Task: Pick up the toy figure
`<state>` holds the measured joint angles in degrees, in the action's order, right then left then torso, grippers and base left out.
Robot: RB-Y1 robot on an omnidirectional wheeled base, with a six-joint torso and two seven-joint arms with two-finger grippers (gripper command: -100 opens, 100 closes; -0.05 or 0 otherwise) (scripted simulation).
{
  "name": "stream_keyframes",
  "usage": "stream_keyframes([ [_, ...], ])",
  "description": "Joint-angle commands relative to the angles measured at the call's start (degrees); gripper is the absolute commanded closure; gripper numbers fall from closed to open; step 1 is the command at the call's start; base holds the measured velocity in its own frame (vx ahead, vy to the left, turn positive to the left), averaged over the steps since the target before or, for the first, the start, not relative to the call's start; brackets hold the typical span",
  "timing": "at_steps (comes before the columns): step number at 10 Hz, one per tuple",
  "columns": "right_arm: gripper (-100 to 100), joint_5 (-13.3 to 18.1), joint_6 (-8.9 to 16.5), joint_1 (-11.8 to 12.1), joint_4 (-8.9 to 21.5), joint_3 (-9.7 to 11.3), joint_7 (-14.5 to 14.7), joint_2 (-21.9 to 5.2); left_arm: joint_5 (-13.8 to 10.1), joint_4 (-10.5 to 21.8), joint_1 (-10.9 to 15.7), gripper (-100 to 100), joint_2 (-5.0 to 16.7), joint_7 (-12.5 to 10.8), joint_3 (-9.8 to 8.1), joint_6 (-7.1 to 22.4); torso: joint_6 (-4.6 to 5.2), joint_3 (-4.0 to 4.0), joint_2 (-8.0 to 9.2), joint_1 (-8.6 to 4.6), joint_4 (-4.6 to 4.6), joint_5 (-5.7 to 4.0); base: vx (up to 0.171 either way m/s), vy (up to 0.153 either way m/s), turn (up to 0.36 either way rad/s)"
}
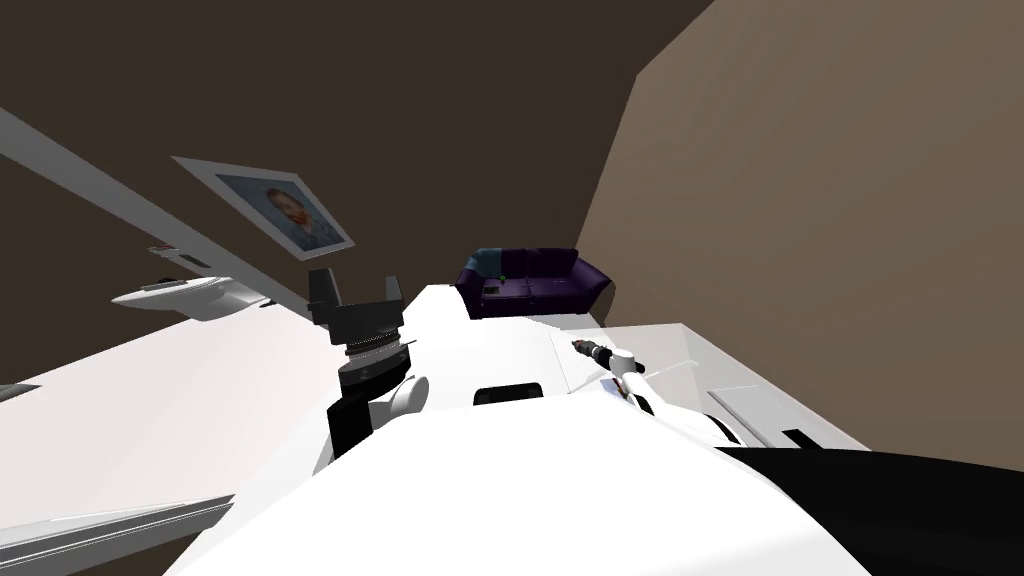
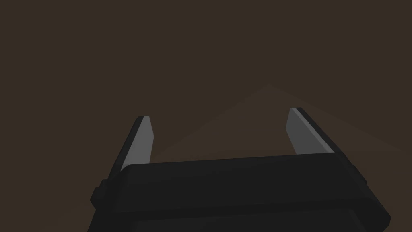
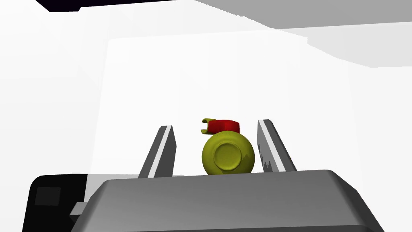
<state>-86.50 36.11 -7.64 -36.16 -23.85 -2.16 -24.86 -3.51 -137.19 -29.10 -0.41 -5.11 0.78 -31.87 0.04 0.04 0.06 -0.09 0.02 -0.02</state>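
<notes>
The toy figure point(image 3: 227, 156) has a round yellow-green head and a red arm ending in a yellow-green hand. It lies on a white surface point(image 3: 201, 80), between the fingers of my right gripper point(image 3: 215, 124). That gripper is open; the toy sits close to one finger, with a gap to the other. In the head view the right gripper point(image 1: 582, 347) reaches out over a white table top point(image 1: 650, 340) on my right. My left gripper point(image 1: 355, 292) is raised in front of my chest, open and empty point(image 2: 219, 112), before a dark brown wall.
A dark purple sofa point(image 1: 530, 280) stands ahead against the wall. A framed portrait point(image 1: 290, 215) hangs on the brown wall to the left, with a white fixture point(image 1: 190, 295) below it. A black area point(image 3: 64, 5) shows beyond the white surface.
</notes>
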Motion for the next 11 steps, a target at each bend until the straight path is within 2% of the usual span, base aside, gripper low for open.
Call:
stream_keyframes([
  [1, 100, 0.0, 0.0, 0.0, 0.0, 0.0, 0.0, 0.0, 0.0, 0.0, 0.0, 0, 0.0, 0.0, 0.0, 0.0, 0.0, 0.0, 0.0, 0.0, 0.0, 0.0, -0.003, -0.005, -0.001],
  [4, 100, 0.01, -0.02, -0.01, -0.02, 0.01, 0.04, -0.02, 0.0, 0.0, 0.0, 0, 0.0, 0.0, 0.0, 0.0, 0.01, -0.06, -0.09, 0.04, -0.03, -0.01, 0.0, 0.0, 0.0],
  [5, 0, 0.01, -0.02, 0.0, -0.01, 0.0, 0.03, -0.02, 0.0, 0.0, 0.0, 0, 0.0, 0.0, 0.0, 0.0, 0.0, -0.06, -0.1, 0.04, -0.03, -0.01, 0.0, 0.0, 0.0],
  [6, 100, 0.19, 0.71, 0.45, -1.03, 0.56, -0.43, -0.21, 0.0, 0.0, 0.0, 0, 0.0, 0.0, 0.0, 0.0, 0.0, -0.06, -0.1, 0.04, -0.03, -0.01, 0.04, 0.019, -0.19],
  [11, 100, 0.53, 5.74, 3.13, -6.46, 3.75, -1.22, -1.52, 0.0, -0.01, -0.02, 0, -0.01, 0.0, 0.0, -0.01, 0.07, -0.28, -0.48, 0.32, -0.12, 0.06, 0.098, 0.067, -0.281],
])
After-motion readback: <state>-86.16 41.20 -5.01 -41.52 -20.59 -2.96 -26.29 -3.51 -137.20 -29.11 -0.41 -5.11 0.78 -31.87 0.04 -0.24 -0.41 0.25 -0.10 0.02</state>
